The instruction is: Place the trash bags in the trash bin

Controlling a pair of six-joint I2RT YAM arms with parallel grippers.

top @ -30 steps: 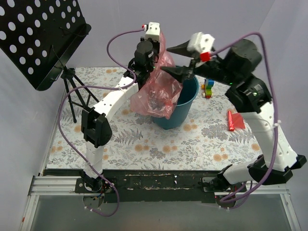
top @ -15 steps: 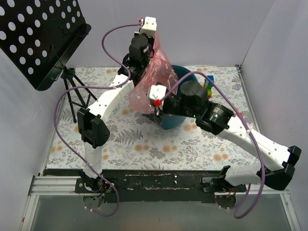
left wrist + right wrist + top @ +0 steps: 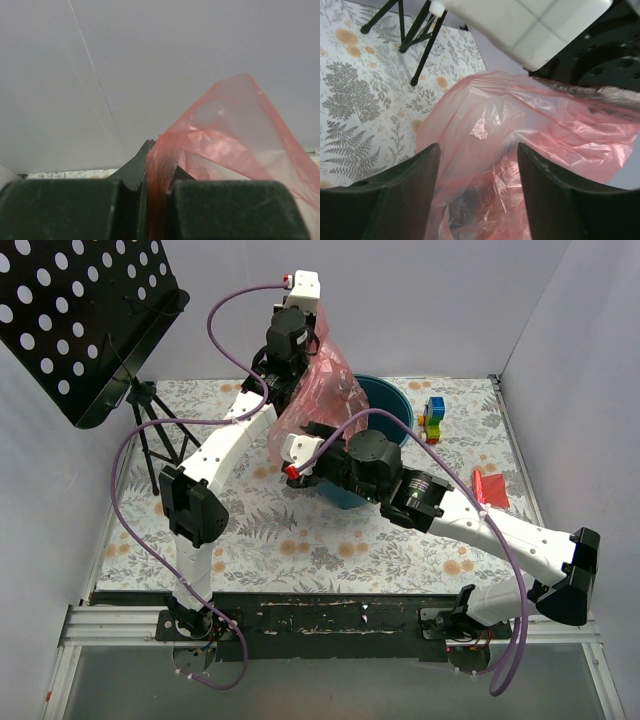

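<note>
My left gripper is raised high at the back and is shut on the top edge of a red-pink trash bag. The bag hangs down over the left rim of the teal trash bin. In the left wrist view the film is pinched between the shut fingers of that gripper. My right gripper is open, well above the table in front of the bin, and points at the bag's lower part. In the right wrist view the crinkled bag fills the gap between the spread fingers of the right gripper.
A black perforated music stand on a tripod stands at the back left; its legs show in the right wrist view. Coloured blocks sit right of the bin. A small red block lies at the right.
My right arm has swung down from above the bin's right side to the left, in front of the bin, at the bag's lower part. My left gripper lifted the bag slightly.
</note>
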